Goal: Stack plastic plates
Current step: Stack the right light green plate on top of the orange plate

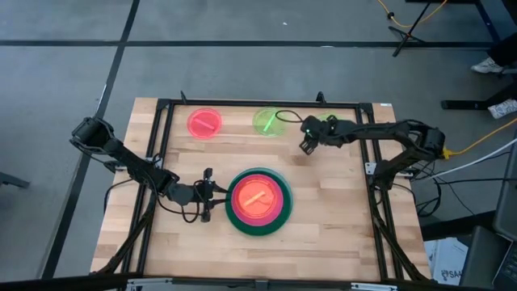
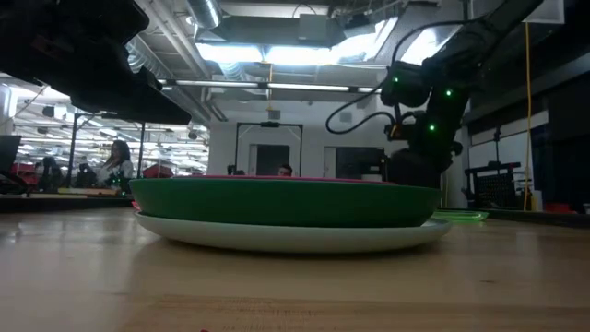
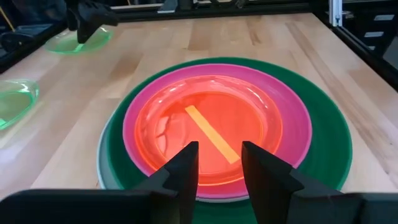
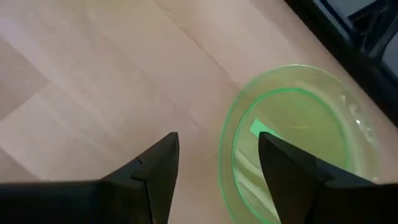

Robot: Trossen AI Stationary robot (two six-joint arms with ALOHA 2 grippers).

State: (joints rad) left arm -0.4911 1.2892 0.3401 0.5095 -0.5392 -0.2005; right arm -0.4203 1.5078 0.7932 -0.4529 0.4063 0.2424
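A stack of plates [image 1: 258, 200] sits at the table's middle: a pale plate [image 2: 295, 238] at the bottom, then a dark green one [image 3: 323, 143], a magenta one [image 3: 292, 118], and a translucent orange-red one [image 3: 205, 124] on top. My left gripper [image 1: 215, 194] is open and empty at the stack's left edge; its fingers [image 3: 186, 168] show in the left wrist view. A pink-red plate [image 1: 204, 123] and a lime green plate [image 1: 269, 121] lie at the far side. My right gripper [image 1: 309, 144] is open and hovers beside a second lime green plate [image 4: 292, 137].
A black frame [image 1: 258, 103] runs around the wooden table's work area. Bare wood lies between the stack and the far plates, and to the stack's right. People and room fittings show beyond the table in the low view.
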